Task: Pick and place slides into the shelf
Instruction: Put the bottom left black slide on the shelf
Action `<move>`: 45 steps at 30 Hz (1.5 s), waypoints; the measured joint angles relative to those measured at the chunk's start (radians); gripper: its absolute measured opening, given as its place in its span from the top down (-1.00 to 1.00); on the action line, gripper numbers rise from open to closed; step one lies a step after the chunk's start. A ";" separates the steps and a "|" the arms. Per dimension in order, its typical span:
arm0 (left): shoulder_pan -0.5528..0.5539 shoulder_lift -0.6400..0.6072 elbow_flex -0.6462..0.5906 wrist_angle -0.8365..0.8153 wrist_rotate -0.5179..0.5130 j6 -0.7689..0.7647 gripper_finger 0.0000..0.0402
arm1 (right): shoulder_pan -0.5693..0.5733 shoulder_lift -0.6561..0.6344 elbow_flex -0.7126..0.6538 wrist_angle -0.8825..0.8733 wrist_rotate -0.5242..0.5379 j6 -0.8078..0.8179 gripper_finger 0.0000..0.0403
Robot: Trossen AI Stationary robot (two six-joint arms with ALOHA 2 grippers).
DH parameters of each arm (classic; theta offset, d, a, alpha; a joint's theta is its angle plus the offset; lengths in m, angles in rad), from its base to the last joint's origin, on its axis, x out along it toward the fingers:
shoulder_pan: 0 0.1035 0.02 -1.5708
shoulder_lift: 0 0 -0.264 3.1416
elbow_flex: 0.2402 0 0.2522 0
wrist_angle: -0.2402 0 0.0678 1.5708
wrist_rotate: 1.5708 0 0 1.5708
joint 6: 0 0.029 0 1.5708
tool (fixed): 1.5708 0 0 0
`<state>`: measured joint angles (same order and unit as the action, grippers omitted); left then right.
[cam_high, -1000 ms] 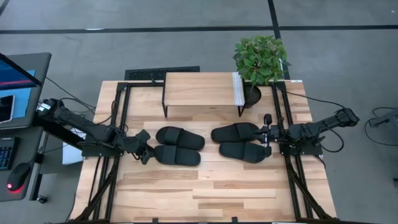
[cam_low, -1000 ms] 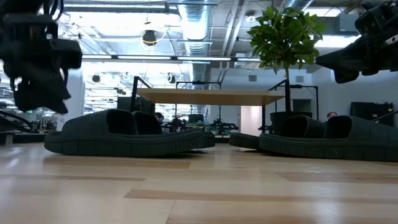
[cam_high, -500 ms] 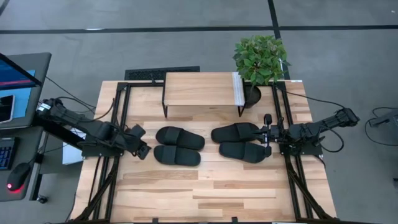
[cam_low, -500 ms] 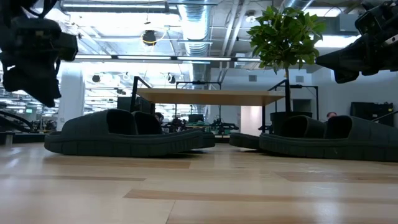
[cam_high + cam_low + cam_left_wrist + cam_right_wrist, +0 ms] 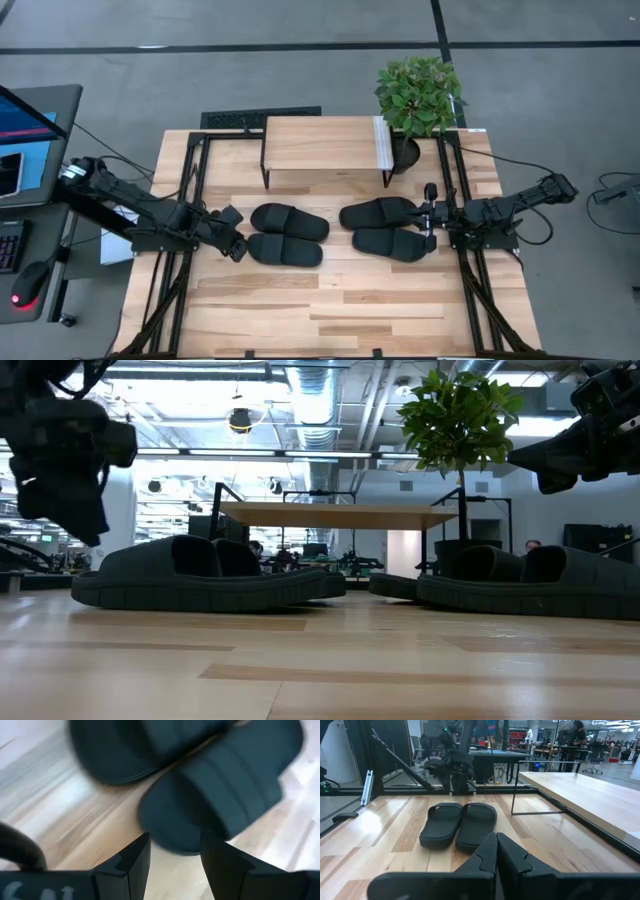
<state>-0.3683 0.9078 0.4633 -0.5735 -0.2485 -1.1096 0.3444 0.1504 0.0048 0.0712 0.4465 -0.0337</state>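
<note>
Our left gripper (image 5: 234,243), fingers (image 5: 134,865) spread and empty, hangs just off the end of the nearer left-pair slide (image 5: 286,250), whose long axis runs at a slant to them; our right gripper (image 5: 432,215) waits pinched shut beside the other pair (image 5: 388,229), the shelf (image 5: 320,143) beyond.

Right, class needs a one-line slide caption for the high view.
Four black slides lie in two pairs before the empty shelf; left gripper open beside one, right gripper shut.

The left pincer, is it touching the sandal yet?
Apart. The left wrist view shows the open left pincer above the sandal, with bare table between its fingers and nothing gripped.
</note>
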 joint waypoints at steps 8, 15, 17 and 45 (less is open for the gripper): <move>-0.001 0.054 0.104 0.012 -0.073 0.281 0.20 | 0.000 0.000 0.000 0.000 0.000 0.000 1.00; -0.004 0.126 0.223 0.011 -0.100 0.496 0.20 | 0.000 0.000 0.000 0.000 0.000 0.000 1.00; -0.004 0.148 0.241 0.008 -0.093 0.476 0.20 | 0.000 0.000 0.000 0.000 0.000 0.000 1.00; 0.017 0.385 0.248 -0.034 0.115 -0.190 0.20 | 0.000 0.000 0.000 0.000 0.000 0.000 1.00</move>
<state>-0.3509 1.2931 0.7115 -0.6071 -0.1331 -1.2994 0.3446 0.1502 0.0047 0.0711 0.4464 -0.0338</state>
